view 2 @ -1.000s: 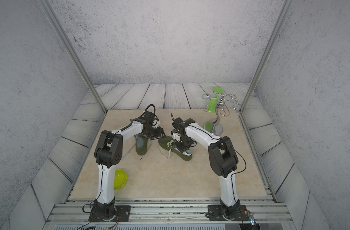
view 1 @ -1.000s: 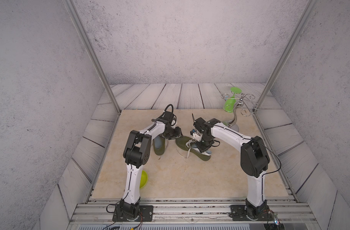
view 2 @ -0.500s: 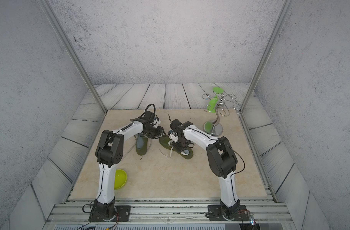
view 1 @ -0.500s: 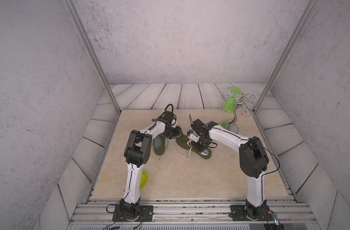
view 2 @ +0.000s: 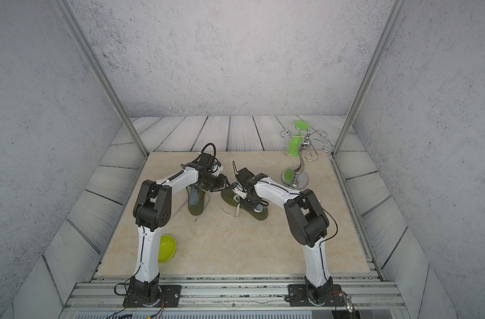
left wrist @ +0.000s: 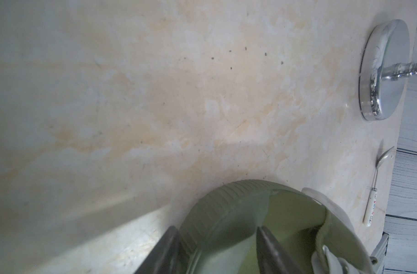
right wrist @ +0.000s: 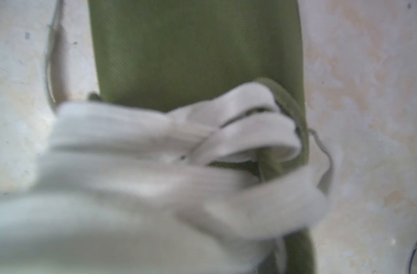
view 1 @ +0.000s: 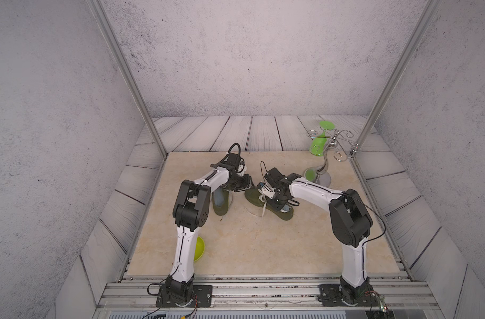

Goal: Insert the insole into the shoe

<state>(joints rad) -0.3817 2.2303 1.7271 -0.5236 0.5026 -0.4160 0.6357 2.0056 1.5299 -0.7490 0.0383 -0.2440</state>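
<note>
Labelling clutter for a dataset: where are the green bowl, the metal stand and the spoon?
green bowl (view 2: 168, 248): in a top view, inner wall.
metal stand (view 2: 300, 182): in a top view, round base.
spoon (left wrist: 370, 206): left wrist view, white handle.

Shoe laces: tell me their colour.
The laces are white; the right wrist view shows them best.

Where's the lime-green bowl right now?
In both top views the lime-green plastic bowl sits front-left on the beige tabletop, partly hidden behind the left arm's white lower link, near the metal base rail.
</note>
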